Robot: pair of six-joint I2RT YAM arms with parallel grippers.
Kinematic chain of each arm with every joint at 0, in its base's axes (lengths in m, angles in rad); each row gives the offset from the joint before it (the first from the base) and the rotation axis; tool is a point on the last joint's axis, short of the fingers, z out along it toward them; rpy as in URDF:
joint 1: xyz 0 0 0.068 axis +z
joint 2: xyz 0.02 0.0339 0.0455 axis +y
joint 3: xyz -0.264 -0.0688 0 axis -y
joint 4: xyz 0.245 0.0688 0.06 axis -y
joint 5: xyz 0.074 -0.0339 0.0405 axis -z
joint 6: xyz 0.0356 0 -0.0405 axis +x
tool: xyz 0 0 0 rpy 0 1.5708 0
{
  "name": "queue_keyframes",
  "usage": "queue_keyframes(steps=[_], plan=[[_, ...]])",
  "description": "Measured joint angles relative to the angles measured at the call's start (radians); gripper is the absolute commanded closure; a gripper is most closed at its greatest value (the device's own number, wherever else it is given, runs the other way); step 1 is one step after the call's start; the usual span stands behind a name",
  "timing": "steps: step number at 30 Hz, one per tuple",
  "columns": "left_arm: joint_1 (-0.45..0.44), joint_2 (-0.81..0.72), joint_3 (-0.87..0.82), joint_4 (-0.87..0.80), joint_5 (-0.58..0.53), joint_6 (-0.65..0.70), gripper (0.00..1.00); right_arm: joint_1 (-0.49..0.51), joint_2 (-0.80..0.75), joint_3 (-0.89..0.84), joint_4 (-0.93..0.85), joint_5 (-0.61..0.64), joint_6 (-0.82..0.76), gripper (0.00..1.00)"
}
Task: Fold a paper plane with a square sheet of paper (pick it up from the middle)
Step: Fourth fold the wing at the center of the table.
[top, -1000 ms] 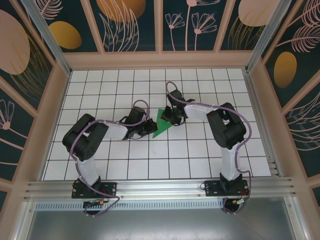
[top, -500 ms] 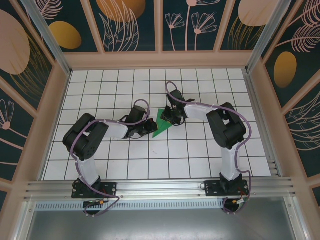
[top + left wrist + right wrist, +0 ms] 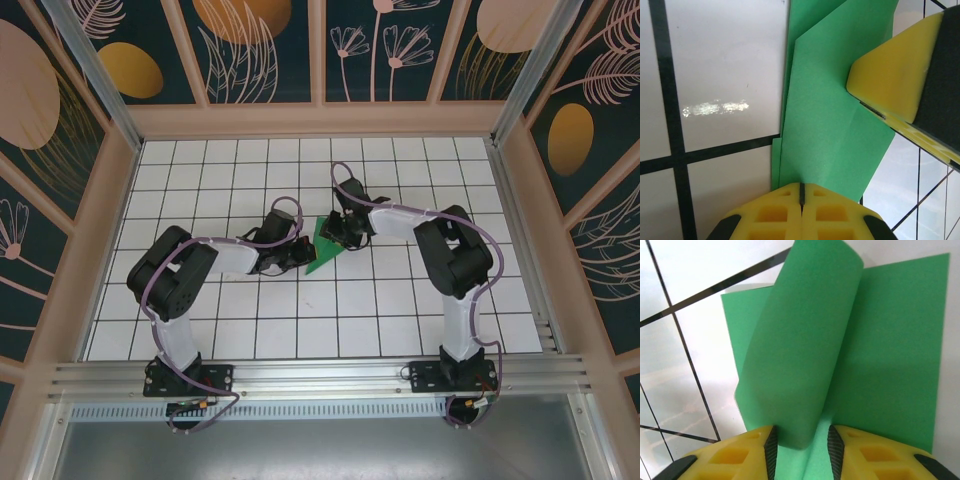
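Paper flap [image 3: 800,340] between right gripper [image 3: 801,434] jaws

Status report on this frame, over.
Left gripper shut at edge of green paper. Right gripper straddles its curled flap, grip unclear. Paper partly folded; nothing in the way.

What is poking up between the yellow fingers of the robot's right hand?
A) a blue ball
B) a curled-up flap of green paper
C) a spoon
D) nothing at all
B: in the right wrist view, a curled flap of the green paper stands up between the two yellow fingers of the right gripper.
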Motion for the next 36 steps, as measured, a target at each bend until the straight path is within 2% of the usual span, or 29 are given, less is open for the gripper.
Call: queue_keyframes(steps=[3,5,10,14,22,36], plan=[[-0.001,0.0,0.001,0.0,-0.005,0.002,0.99,-0.013,-0.047,-0.032,0.031,-0.006,-0.038,0.57],[-0.001,0.0,0.001,0.0,-0.006,0.002,0.99,-0.022,-0.101,-0.061,0.049,-0.019,-0.065,0.6],[-0.003,0.001,0.003,0.0,-0.01,0.002,1.0,-0.024,-0.179,-0.079,0.108,-0.071,-0.119,0.8],[-0.003,0.001,0.003,0.0,-0.011,0.002,1.0,-0.016,-0.171,-0.09,0.129,-0.112,-0.14,0.89],[-0.003,0.001,0.003,0.0,-0.011,0.002,1.0,-0.006,-0.095,-0.095,0.132,-0.165,-0.146,0.94],[-0.003,0.001,0.003,-0.001,-0.011,0.002,1.0,-0.009,-0.017,-0.112,0.14,-0.178,-0.173,0.94]])
